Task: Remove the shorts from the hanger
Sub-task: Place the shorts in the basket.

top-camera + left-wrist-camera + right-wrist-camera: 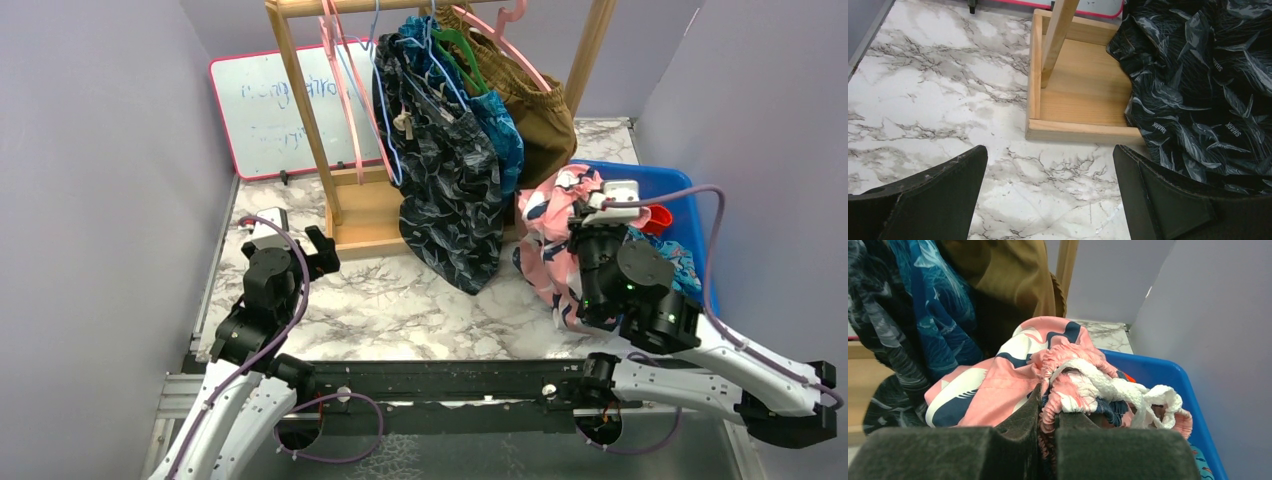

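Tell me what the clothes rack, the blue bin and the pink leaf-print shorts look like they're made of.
The rack looks like pale, unvarnished wood with visible grain. The blue bin is probably plastic, since its rim is smooth and slightly glossy. The pink shorts are soft matte fabric with a gathered elastic waist and a white cord.

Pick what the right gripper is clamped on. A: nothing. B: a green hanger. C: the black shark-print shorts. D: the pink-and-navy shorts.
D: in the right wrist view the right gripper is shut on the gathered waistband of the pink-and-navy shorts.
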{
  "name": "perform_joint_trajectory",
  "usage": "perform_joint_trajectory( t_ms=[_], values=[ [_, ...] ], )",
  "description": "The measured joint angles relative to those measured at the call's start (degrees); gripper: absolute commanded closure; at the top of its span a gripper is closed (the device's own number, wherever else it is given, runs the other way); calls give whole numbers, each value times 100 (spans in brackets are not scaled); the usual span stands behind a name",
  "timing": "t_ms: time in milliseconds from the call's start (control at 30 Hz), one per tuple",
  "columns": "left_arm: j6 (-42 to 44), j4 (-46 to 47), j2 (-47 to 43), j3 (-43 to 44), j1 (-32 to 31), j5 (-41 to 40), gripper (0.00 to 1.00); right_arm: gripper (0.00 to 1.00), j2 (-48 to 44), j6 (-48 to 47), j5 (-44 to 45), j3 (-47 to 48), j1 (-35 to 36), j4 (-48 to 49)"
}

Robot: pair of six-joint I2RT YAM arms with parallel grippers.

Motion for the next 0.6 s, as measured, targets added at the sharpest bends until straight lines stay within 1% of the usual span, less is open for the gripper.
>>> perform_joint_trajectory(
  t_ms=[67,133,300,400,500,600],
  values=[
    [17,0,28,0,22,35,1,99,144,63,-42,-72,-188,13],
    [26,2,42,0,31,61,1,99,389,245,-350,-94,-737,-33],
    [46,7,42,0,44,107,1,99,1187,966,-1528,-87,-3088,-400],
    [55,9,42,0,44,120,1,99,1432,1261,-2188,-85,-4087,-688],
    [57,11,44,0,44,120,1,99,1388,1355,-2618,31,-4734,-776],
    [57,15,50,0,44,125,1,99,1467,1259,-2964,479,-5331,-817]
  ],
)
